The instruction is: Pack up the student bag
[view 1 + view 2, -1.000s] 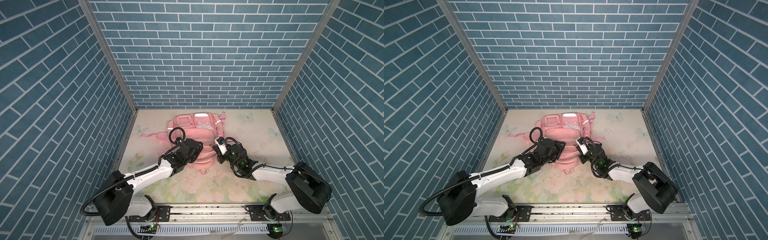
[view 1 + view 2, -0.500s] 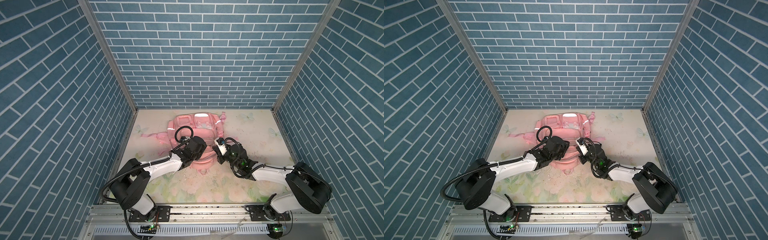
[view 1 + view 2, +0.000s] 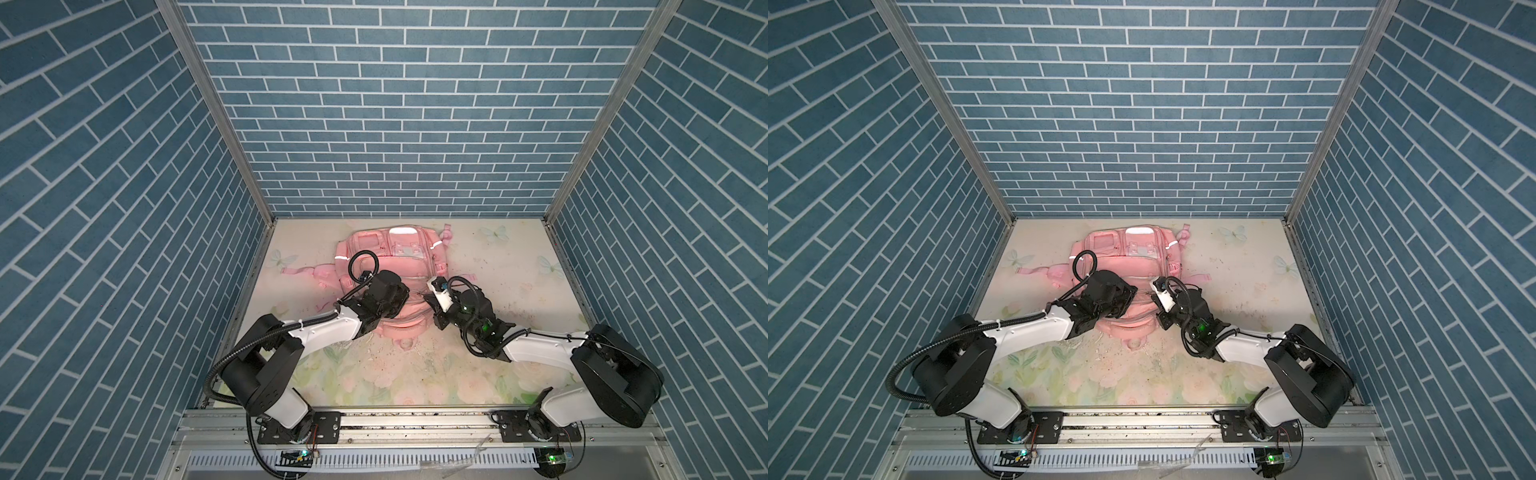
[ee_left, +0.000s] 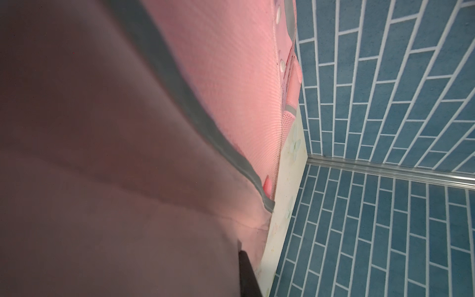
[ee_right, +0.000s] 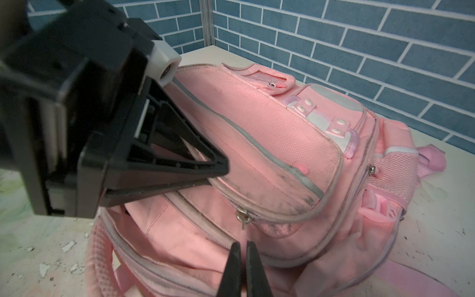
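Centrally: student bag (image 3: 399,266), pink, lying flat on the floral table (image 3: 498,270) near the back wall, with straps splayed to either side. Left gripper (image 5: 221,169): closed, pinching the rim of the bag's raised front flap. Right gripper (image 5: 242,250): jaws drawn together just beside a metal zip pull (image 5: 243,218); whether it grips anything cannot be told.

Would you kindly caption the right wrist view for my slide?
Left gripper pinches the bag flap; right gripper shut nearby.
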`<state>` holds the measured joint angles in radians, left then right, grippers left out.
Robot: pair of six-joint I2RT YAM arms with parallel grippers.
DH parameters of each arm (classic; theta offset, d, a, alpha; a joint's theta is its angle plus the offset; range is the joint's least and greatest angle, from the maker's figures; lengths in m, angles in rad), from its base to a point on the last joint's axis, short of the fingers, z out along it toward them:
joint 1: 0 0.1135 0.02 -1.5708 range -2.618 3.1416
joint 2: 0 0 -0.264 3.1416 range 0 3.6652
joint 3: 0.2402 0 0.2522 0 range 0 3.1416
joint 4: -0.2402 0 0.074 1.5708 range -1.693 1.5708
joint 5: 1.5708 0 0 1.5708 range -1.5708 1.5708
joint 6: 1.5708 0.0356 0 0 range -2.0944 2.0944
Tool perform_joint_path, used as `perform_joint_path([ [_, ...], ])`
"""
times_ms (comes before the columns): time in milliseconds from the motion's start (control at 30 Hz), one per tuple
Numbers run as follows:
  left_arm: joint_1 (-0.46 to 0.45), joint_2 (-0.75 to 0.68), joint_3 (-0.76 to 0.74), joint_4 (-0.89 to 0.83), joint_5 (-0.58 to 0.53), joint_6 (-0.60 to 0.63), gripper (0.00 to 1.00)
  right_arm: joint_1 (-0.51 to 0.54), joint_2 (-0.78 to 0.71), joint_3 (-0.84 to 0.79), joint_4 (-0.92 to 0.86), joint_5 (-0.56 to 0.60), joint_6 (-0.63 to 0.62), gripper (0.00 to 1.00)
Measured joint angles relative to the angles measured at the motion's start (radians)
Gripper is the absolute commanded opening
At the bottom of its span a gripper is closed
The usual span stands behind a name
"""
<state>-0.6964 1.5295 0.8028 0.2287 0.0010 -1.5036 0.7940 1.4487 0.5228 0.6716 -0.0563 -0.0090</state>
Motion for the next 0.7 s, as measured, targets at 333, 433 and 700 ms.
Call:
perform_joint_path([
  [333,0.086,-0.086,-0.048,-0.026,0.158,0.101,0.00,-0.016,-0.012,-0.008,0.022,-0.013,-0.013,0.00],
  [433,0.119,-0.103,-0.058,-0.033,0.216,0.136,0.00,-0.024,-0.013,-0.009,0.023,-0.019,-0.013,0.00],
  [700,0.218,-0.137,-0.061,-0.105,0.379,0.244,0.00,-0.045,-0.023,-0.009,0.019,-0.022,-0.010,0.00],
])
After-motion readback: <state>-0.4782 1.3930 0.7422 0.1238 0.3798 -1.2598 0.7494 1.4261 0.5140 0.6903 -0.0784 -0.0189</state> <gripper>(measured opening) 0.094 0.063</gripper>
